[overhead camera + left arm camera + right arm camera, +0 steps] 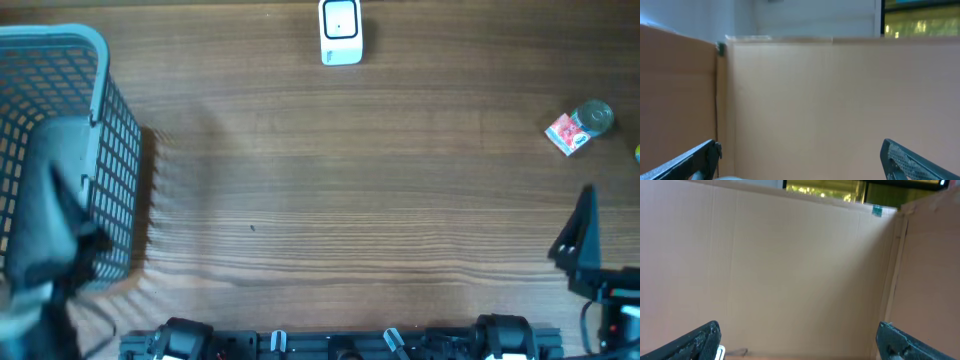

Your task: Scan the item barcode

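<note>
The item (572, 128), a small pack with a red-and-white label and a clear round top, lies at the far right of the wooden table (350, 200). A white barcode scanner (341, 32) stands at the middle of the far edge. My right gripper (581, 228) hovers near the right front, well short of the item; in the right wrist view it (798, 330) is open and empty, facing a cardboard wall. My left arm (45, 230) hangs blurred over the basket at the left; the left gripper (800, 150) is open with nothing between its fingers.
A grey mesh basket (115, 140) fills the left end of the table. Brown cardboard walls (815, 95) enclose the far side and corners. A sliver of something yellow-green (637, 152) shows at the right edge.
</note>
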